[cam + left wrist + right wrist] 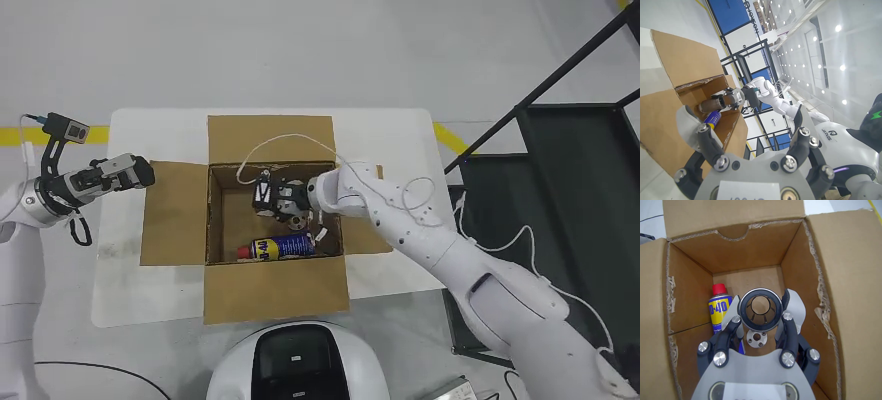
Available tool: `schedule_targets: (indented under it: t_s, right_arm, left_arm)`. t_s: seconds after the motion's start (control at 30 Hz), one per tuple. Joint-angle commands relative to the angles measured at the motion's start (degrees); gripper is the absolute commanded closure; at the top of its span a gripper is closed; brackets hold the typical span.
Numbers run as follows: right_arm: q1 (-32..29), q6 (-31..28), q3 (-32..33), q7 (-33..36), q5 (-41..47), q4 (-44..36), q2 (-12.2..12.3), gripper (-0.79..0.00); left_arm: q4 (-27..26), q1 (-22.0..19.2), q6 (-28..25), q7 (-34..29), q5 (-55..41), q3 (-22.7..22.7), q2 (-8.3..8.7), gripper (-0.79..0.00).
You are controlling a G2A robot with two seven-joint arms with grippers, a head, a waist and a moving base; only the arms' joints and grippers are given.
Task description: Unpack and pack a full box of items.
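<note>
An open cardboard box (225, 270) stands on the white table with all flaps folded out. My right gripper (761, 311) is over the box's opening, shut on a dark hollow metal cylinder (761, 310), which also shows as the cylinder (713, 104) and the cylinder (268, 193). On the box floor lies a blue and yellow spray can with a red cap (719, 306), the can (280, 246). A small round metal flange (756, 339) lies under the gripper. My left gripper (745, 121) hangs open and holds nothing, left of the box; it is the gripper (135, 172).
The box's left flap (172, 212) lies flat between my left gripper and the box. A white cable (280, 145) arcs over the rear flap. A dark metal rack (570, 160) stands to the right of the table (390, 130).
</note>
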Motion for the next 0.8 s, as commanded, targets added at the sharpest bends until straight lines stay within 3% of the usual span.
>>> schedule_targets:
  t_s: [0.0,0.3,0.57,0.6,0.67,0.73,0.77]
  right_arm:
    - [1.47,0.13,-2.12,-1.16,-0.6,3.45,-1.68,0.0]
    - [5.93,0.94,-8.28,-5.61,-3.86,17.4,-8.63,0.0]
    - [7.69,1.0,-10.32,-8.86,-4.85,26.81,-13.3,0.0]
    - [7.84,0.86,-10.46,-9.27,-4.98,27.69,-13.75,-0.043]
    - [8.15,0.47,-10.69,-9.81,-5.3,29.31,-14.56,-0.539]
    - [8.45,0.17,-10.83,-10.37,-5.64,30.71,-15.23,-0.73]
    - [8.62,-0.06,-10.84,-10.69,-5.79,31.32,-15.5,-0.785]
  left_arm:
    - [0.0,0.0,0.0,0.0,0.0,0.0,0.0,-0.785]
    - [0.0,0.0,0.0,0.0,0.0,0.0,0.0,-0.785]
    - [0.0,0.0,0.0,0.0,0.0,0.0,0.0,-0.785]
    - [0.0,0.0,0.0,0.0,0.0,0.0,0.0,-0.785]
    - [0.0,0.0,0.0,0.0,0.0,0.0,0.0,-0.785]
    - [0.0,0.0,0.0,0.0,0.0,0.0,0.0,-0.785]
    - [0.0,0.0,0.0,0.0,0.0,0.0,0.0,-0.785]
